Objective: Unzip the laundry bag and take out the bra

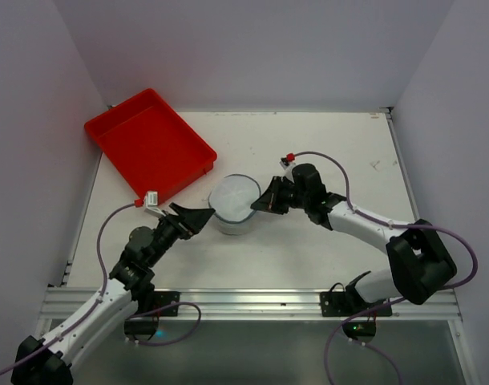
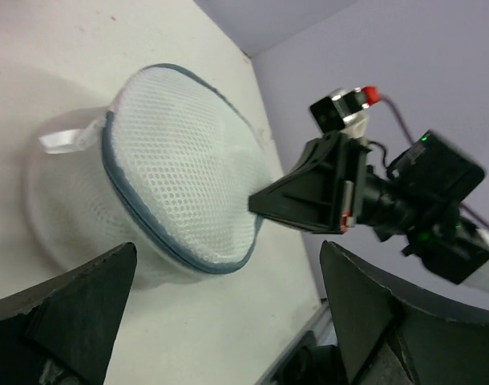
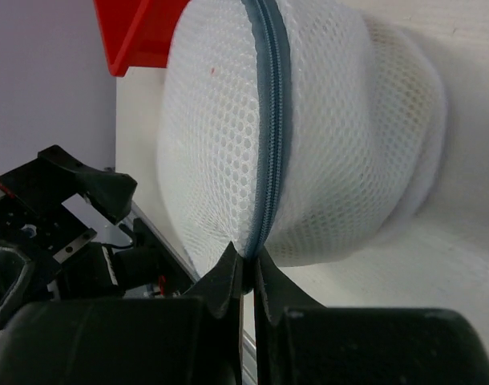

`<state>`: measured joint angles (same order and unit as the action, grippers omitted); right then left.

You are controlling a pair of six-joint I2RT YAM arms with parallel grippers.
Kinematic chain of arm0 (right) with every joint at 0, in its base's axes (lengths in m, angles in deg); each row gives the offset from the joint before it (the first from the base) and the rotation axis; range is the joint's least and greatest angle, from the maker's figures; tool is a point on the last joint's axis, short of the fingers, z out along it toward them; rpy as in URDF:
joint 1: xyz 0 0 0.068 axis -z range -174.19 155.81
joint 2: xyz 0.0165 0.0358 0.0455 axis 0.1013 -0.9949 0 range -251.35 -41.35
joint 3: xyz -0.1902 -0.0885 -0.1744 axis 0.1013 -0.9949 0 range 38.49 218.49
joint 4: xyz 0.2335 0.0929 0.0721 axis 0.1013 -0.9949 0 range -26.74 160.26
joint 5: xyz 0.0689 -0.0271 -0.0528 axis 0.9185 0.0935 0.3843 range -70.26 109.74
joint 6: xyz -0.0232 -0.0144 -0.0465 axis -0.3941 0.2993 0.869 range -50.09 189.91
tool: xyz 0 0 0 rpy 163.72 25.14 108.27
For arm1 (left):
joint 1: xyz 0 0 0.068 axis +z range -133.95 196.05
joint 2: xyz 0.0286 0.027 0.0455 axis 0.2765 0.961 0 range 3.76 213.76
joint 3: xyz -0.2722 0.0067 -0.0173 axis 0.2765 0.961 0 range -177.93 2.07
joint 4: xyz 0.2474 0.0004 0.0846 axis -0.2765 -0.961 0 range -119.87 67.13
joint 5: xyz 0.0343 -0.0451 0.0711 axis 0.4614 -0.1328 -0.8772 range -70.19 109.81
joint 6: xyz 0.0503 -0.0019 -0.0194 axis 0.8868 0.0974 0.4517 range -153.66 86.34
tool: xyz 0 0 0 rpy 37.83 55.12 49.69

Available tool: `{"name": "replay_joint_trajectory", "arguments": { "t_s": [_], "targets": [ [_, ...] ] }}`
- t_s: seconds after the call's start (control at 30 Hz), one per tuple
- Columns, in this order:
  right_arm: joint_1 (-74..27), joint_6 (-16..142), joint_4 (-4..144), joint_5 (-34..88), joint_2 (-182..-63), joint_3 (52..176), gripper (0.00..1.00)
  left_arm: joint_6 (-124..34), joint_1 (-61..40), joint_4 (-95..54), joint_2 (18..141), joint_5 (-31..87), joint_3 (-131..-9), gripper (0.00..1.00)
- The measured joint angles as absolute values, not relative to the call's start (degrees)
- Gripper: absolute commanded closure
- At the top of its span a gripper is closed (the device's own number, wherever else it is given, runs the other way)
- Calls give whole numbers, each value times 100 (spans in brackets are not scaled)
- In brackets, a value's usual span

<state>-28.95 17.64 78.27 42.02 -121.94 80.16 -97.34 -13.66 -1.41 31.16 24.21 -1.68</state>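
The laundry bag [image 1: 232, 205] is a small round pouch of white mesh with a grey-blue zip line around it, standing mid-table. My right gripper [image 1: 259, 204] is at its right side, jaws shut on the zip line [image 3: 264, 160] at the bag's edge, fingertips [image 3: 232, 269] pinched together there. My left gripper [image 1: 203, 218] is open just left of the bag and touches nothing. In the left wrist view the bag [image 2: 180, 160] lies beyond the spread fingers [image 2: 68, 305], with the right gripper [image 2: 256, 204] at its far edge. The bra is hidden.
A red plastic tray [image 1: 148, 144] stands at the back left, its near corner close to the bag; it also shows in the right wrist view [image 3: 140, 32]. A white fabric loop [image 2: 64, 140] sticks out of the bag's side. Walls enclose the table.
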Motion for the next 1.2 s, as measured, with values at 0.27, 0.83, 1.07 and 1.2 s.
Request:
{"name": "replay_joint_trajectory", "arguments": {
  "t_s": [0.27, 0.83, 1.07, 1.2],
  "targets": [
    [-2488, 4651, 5960, 5704, -12468, 9662, 100, -8164, -1362, -1722, 3561, 1955, -1645, 0],
    [-2204, 8819, 2175, 7428, -13584, 11340, 100, -6604, -1268, -1195, 4724, 3558, -1619, 0],
    [-1911, 9075, 2015, 7660, -14264, 11340, 100, -6776, -1251, -194, 5402, 3892, -1276, 0],
    [-1907, 9171, 1989, 7786, -14308, 11340, 100, -6881, -1248, 379, 6079, 4021, -1208, 0]
  ]
}}
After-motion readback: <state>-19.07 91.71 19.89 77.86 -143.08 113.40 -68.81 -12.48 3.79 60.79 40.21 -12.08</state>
